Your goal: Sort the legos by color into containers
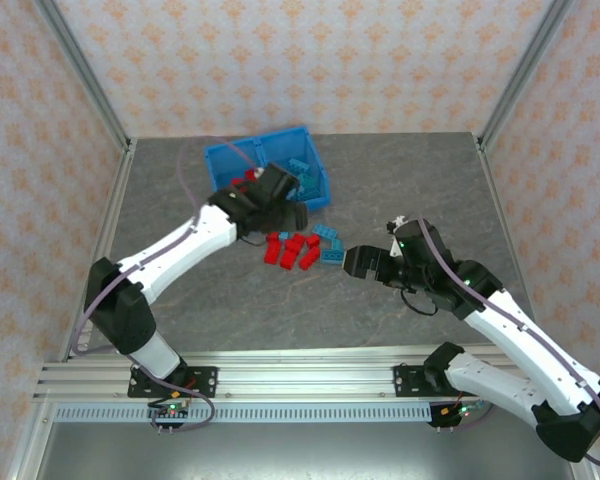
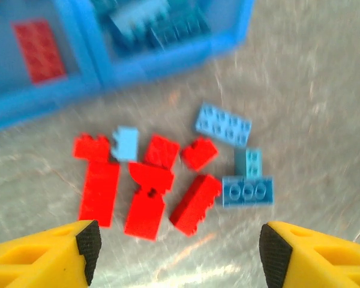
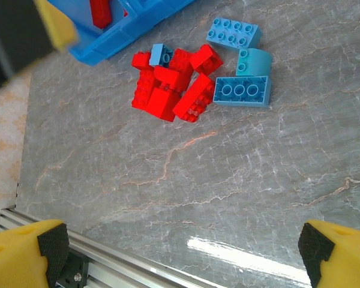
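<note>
Yellow-tipped, your right end effector (image 3: pixel 180 252) stands wide open and empty nearest you, red and light blue legos (image 1: pixel 302 248) lie loose on the surface (image 1: pixel 280 310) beyond, and your left end effector (image 2: pixel 180 246) hangs open and empty by the blue bin (image 1: pixel 265 140).

Top external: fixed, high behind the arm bases, facing down and forward over the whole table (image 1: pixel 310 320); farthest view.
Left wrist: close above the loose legos (image 2: pixel 150 186), facing the bin (image 2: pixel 168 63); blurred.
Right wrist: farther off, looking down at the same legos and a bin corner.
All three views share these.
</note>
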`<state>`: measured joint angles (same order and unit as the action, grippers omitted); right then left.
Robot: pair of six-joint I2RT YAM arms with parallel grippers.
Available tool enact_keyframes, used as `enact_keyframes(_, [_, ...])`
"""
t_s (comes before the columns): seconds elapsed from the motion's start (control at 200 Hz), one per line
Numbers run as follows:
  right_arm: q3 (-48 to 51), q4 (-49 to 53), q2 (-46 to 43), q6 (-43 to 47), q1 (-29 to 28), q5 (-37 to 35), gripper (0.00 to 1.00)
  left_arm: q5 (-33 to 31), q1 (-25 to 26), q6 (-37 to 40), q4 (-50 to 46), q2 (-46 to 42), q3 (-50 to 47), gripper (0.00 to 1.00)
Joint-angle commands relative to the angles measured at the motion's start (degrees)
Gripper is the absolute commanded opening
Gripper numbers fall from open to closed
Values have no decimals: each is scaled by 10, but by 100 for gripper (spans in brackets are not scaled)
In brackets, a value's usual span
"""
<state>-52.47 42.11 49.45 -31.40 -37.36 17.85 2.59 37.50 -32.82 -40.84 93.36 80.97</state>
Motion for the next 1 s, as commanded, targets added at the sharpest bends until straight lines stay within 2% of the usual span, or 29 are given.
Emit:
enact_keyframes(0.0, [5,-10,-1,-6,-3,7,100,-7,5,18,17,48,-36,71])
enact_keyframes(0.195, [15,6,-30,-19,-3,-9,99,7,5,89,33,128,-26,67])
enact_keyframes(0.415, [24,10,-45,-32,-3,-18,99,-8,5,85,44,193,-16,66])
enact_keyframes(0.566, [26,10,-45,-33,-3,-22,100,11,6,70,69,195,-37,61])
enact_keyframes(0.996, [29,2,-38,-35,-3,-18,99,8,6,77,75,123,-97,61])
